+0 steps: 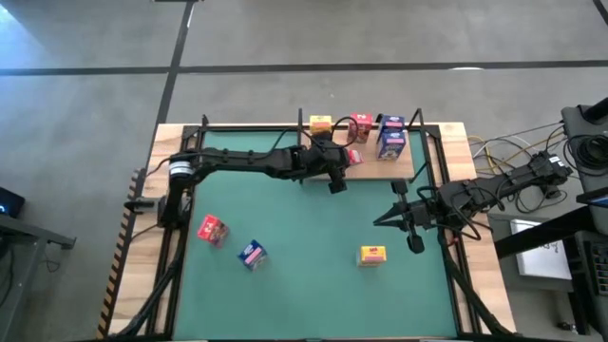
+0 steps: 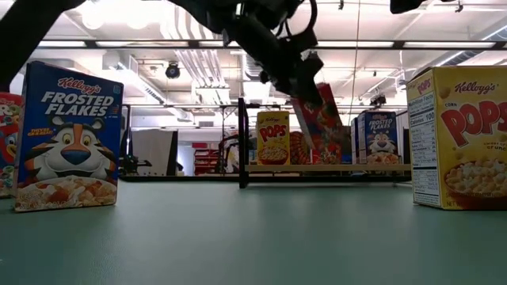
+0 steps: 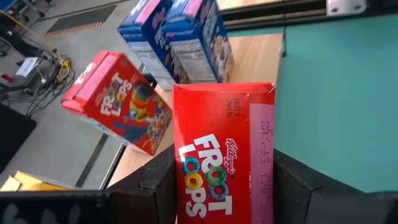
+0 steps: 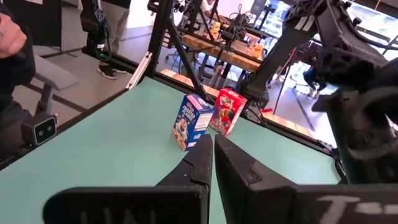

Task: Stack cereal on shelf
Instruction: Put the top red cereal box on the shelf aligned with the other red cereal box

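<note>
Gripping a red Froot Loops box between its fingers, the left gripper holds it tilted over the wooden shelf at 12 o'clock. On the shelf stand a yellow Corn Pops box, a second Froot Loops box and two blue Frosted Flakes boxes. The right gripper, fingers pressed together, waits at 3 o'clock. Three boxes lie on the green mat: red, blue, yellow.

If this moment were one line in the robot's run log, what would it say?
left tool: shut on Froot Loops box, over shelf | right tool: shut, empty, waiting at table's right | shelf: four boxes | mat: three boxes
</note>
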Action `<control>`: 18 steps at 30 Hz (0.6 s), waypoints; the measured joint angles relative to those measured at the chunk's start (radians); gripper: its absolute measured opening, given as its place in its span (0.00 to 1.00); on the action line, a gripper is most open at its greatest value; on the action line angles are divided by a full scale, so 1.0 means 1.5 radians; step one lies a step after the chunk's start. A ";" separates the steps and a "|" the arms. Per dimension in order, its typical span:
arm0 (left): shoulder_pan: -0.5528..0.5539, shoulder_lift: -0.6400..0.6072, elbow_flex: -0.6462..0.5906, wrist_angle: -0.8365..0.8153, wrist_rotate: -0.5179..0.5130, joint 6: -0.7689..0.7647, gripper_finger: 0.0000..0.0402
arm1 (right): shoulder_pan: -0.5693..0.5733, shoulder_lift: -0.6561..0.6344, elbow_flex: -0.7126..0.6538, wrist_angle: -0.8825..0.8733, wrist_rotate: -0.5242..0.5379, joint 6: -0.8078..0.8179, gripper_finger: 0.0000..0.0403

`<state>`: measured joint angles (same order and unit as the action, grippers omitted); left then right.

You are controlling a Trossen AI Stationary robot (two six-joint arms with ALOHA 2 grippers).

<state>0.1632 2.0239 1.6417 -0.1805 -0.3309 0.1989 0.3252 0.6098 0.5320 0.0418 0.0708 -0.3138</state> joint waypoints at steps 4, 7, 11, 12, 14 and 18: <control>0.006 0.006 0.000 0.007 0.000 0.001 0.41 | 0.000 0.000 0.000 0.000 0.000 0.000 0.02; 0.008 0.006 0.000 0.008 0.000 0.001 0.41 | 0.000 0.000 0.000 0.000 0.005 0.000 0.02; 0.008 0.006 0.000 0.010 0.000 0.001 0.41 | 0.000 0.000 0.000 0.000 0.005 0.000 0.02; 0.008 0.006 0.000 0.010 0.000 0.001 0.41 | 0.000 0.000 0.000 0.000 0.005 0.000 0.02; 0.008 0.006 0.000 0.011 0.000 0.001 0.42 | 0.000 0.000 0.000 0.000 0.005 0.000 0.02; 0.009 0.007 0.000 0.020 0.006 -0.001 0.44 | 0.000 0.000 0.000 0.000 0.005 0.000 0.02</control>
<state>0.1768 2.0342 1.6417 -0.1498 -0.3220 0.1978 0.3252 0.6098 0.5320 0.0418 0.0788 -0.3138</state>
